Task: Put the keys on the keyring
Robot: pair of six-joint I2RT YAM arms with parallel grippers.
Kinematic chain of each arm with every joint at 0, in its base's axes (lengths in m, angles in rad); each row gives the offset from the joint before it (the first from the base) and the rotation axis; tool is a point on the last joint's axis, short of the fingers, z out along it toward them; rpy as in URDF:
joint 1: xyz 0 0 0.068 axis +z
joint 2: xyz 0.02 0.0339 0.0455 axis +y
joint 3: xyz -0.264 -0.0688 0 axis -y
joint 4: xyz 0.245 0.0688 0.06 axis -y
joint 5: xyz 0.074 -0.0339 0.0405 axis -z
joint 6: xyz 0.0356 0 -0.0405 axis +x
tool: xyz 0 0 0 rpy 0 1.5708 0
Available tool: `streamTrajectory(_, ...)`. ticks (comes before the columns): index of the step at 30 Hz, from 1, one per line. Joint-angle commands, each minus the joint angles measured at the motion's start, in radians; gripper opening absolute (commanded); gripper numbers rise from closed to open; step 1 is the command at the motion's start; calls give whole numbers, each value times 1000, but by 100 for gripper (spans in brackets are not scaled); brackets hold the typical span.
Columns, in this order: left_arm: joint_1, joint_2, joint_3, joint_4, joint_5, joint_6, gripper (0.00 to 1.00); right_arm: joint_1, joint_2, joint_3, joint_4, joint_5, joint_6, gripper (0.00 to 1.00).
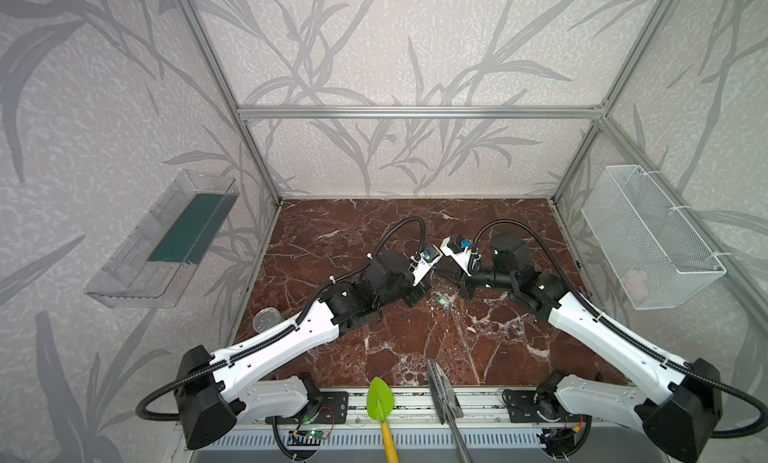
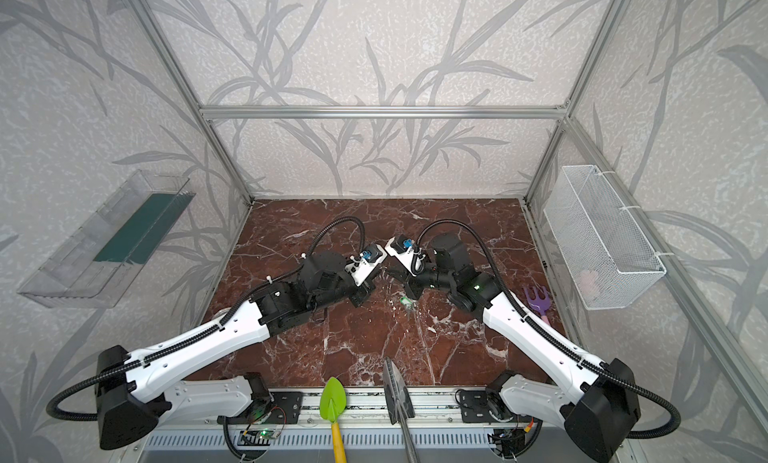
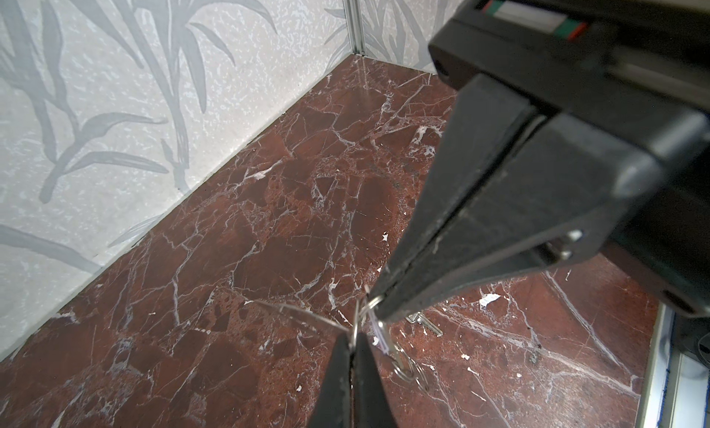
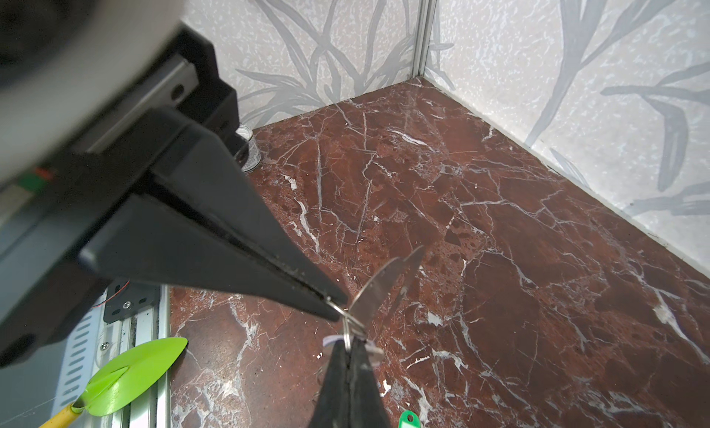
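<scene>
**Both grippers pinching the keyring, green key loose on the table**

Front rail: green trowel (image 1: 380, 398) and a grey flat tool (image 1: 443, 394) lean over the near edge of the marble table (image 1: 415, 348).

Further in, mid-table: green key (image 1: 442, 301) lies flat on the marble by itself, just near-side of the two gripper tips and apart from them. It shows in both top views, and its green head sits at the edge of the right wrist view.

Above it the two arms meet tip to tip. The left gripper (image 3: 351, 339) is clamped closed on the thin wire ring of the keyring (image 3: 361, 310). The right gripper (image 4: 347, 347) is closed too, nipping the same ring from the other side. The keyring is held up off the table between them, its flat tag (image 4: 384, 284) sticking out edge-on and tilted. The lilac key (image 3: 378, 330) hangs right at the ring beside the fingertips. Can't tell if it is actually threaded on.

Sides: tin can (image 1: 266, 317) at the left table edge, partly behind the left arm; purple rake (image 2: 538, 301) at the right edge.

Walls: clear tray (image 1: 162, 240) on the left, wire basket (image 1: 652, 236) on the right.
</scene>
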Motion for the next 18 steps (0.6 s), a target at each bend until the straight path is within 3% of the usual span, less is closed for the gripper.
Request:
streamTrajectory(1,-8,-6,18,-4,-4,23,0,6,-22,-3,36,32,15,0)
streamTrajectory(18,-21,-33,1,13,-11,34,0,1,23,17,19,90,41,0)
